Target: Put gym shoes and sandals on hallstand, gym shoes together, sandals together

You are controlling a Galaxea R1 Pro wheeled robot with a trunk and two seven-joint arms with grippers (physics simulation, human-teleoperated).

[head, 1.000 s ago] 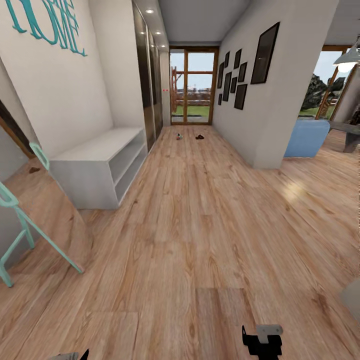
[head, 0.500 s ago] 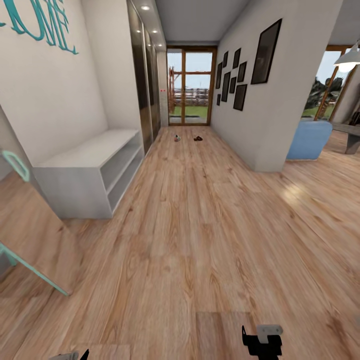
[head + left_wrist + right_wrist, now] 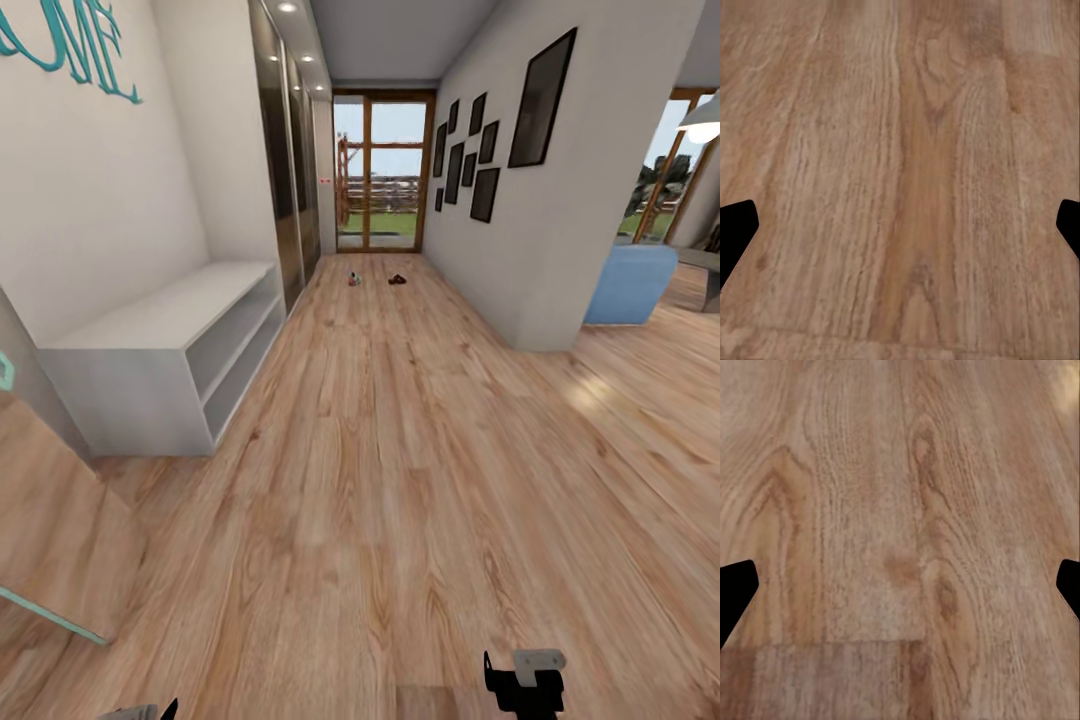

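Shoes still lie far off at twelve o'clock on the corridor floor (image 3: pixel 400 450): one gym shoe (image 3: pixel 353 279), one sandal (image 3: pixel 397 279) (others too small to tell). Left gripper (image 3: pixel 900 225) and right gripper (image 3: pixel 900 585) hang spread and empty; nothing racked yet.

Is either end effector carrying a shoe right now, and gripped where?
Nothing is held. The left end effector and the right end effector are both open, with bare light brown wood-plank floor between their fingertips.
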